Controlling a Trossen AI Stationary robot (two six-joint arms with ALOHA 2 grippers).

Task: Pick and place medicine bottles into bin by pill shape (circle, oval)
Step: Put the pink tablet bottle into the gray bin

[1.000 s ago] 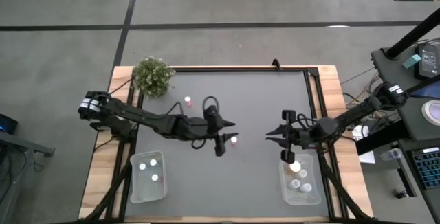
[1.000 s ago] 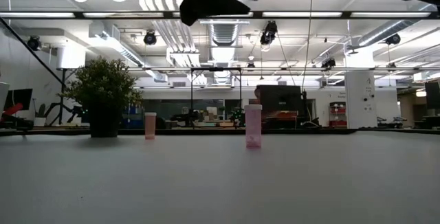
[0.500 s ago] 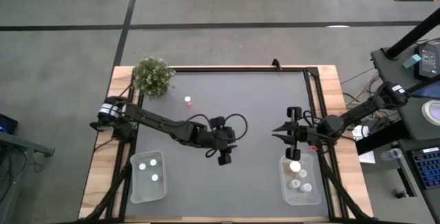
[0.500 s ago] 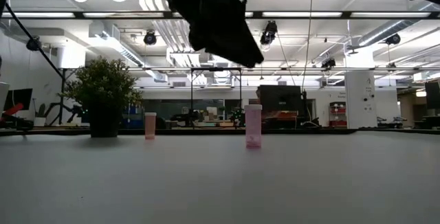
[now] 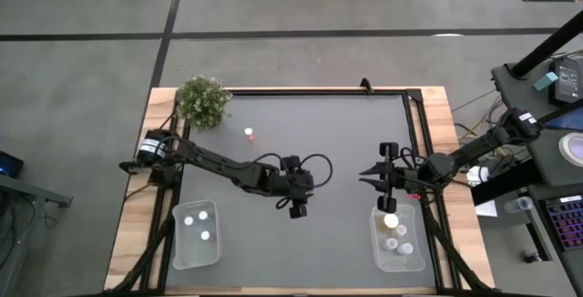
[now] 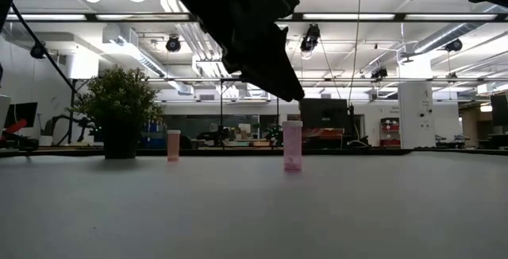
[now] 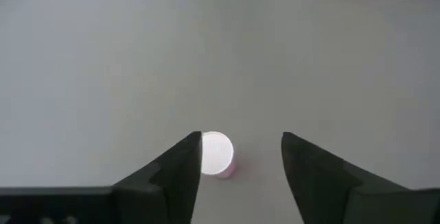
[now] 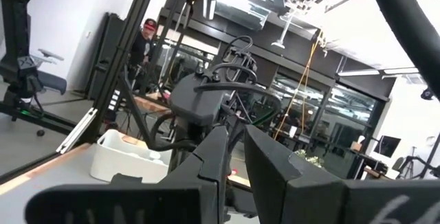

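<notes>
Pink bottle (image 7: 217,154), white cap, stands upright on tabletop (image 5: 337,142) near its middle, right under left claw (image 7: 240,157). Wrist view: claw released, fingers (image 7: 180,165) spread wide, bottle sits between them, close against one finger, gap to the other. No grip. Low view shows same bottle (image 6: 292,145) free on the tabletop w/ the left arm's dark bulk above it. In high view left claw (image 5: 298,208) hides this bottle.

2nd bottle (image 5: 248,134), also pink w/ white cap, upright, well apart from the first, near the plant (image 5: 202,100) at the tabletop's far left corner. Low view: second bottle (image 6: 173,144) stands between plant (image 6: 121,114) and first bottle.

Left bin (image 5: 197,259) at near left of tabletop, 3 white-capped bottles (image 5: 202,215) inside. Right bin (image 5: 407,262) at near right, approx 4 white caps (image 5: 393,241) in it; can't read pill shapes.

Right claw (image 5: 364,177) hovers just off the right bin's far end, on the first bottle's side, fingers clenched nearly together, nothing in them. Right wrist view: its fingers (image 8: 210,159) close w/ thin gap, left arm and left bin (image 8: 130,156) beyond, a person (image 8: 142,42) in the room behind.
</notes>
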